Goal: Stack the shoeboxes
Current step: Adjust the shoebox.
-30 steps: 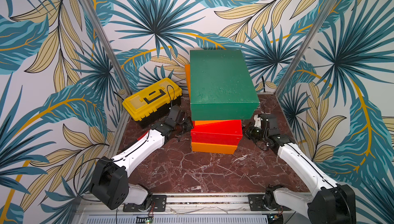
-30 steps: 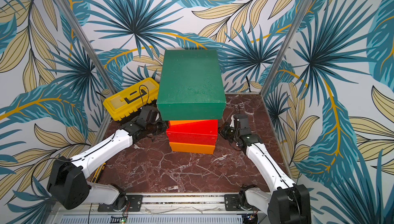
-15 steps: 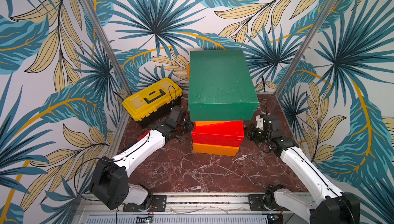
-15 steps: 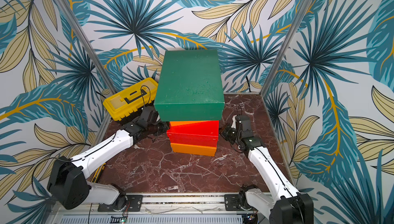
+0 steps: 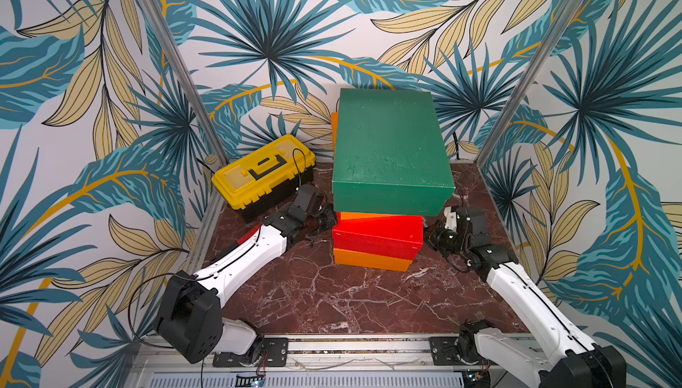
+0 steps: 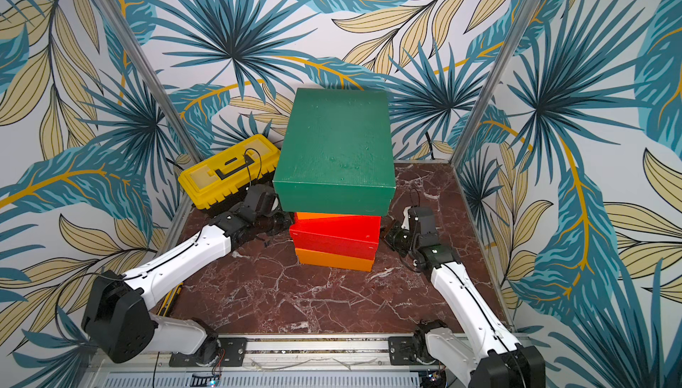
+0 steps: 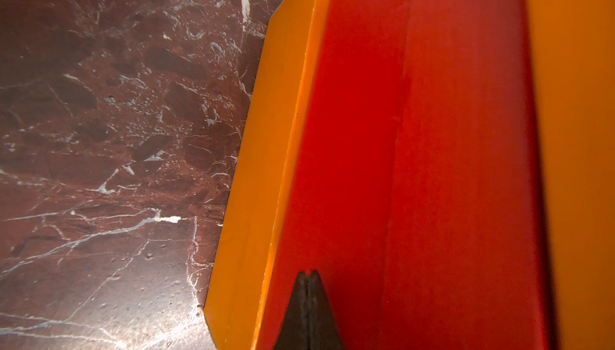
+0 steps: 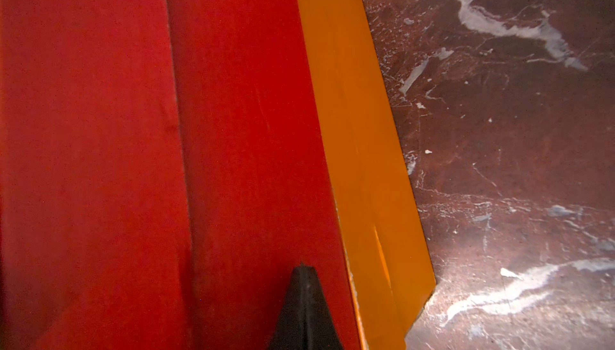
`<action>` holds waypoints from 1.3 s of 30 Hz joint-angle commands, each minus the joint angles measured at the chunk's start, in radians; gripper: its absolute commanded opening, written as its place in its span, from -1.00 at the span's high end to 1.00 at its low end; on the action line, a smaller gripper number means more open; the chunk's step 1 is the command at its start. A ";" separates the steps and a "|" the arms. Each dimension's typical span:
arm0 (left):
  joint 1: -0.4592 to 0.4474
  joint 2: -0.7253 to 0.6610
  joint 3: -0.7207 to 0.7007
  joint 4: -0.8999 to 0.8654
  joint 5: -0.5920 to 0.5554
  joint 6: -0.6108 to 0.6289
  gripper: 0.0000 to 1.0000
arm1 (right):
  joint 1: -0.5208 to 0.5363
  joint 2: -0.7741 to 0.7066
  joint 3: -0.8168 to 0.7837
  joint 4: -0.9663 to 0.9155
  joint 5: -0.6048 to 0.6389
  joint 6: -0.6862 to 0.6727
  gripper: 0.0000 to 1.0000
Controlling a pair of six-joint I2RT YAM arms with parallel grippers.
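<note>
Four shoeboxes stand in one stack in both top views: an orange box at the bottom, a red box on it, a second orange box of which only a sliver shows, and a dark green box on top, overhanging. My left gripper is shut, its tip against the red box's left side. Against the red box's right side rests the tip of my right gripper, also shut. Neither holds anything. The bottom orange box shows in both wrist views.
A yellow toolbox with a black handle stands at the back left, close behind my left wrist. The walls with leaf wallpaper close in on three sides. The dark red marble floor lies bare in front of the stack.
The stack has shifted slightly to the right and the green box has turned a little. My right arm has shifted only a little. Both grippers stay shut.
</note>
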 commanded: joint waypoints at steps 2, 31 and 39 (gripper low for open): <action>-0.057 -0.019 0.023 0.061 0.105 -0.019 0.93 | 0.013 0.029 0.033 -0.020 -0.031 -0.048 1.00; -0.095 -0.039 0.060 0.044 0.089 -0.024 0.92 | 0.013 0.102 0.065 0.050 -0.120 -0.001 1.00; -0.094 -0.028 0.112 -0.005 0.055 0.011 0.92 | 0.013 0.109 0.040 0.054 -0.110 -0.010 1.00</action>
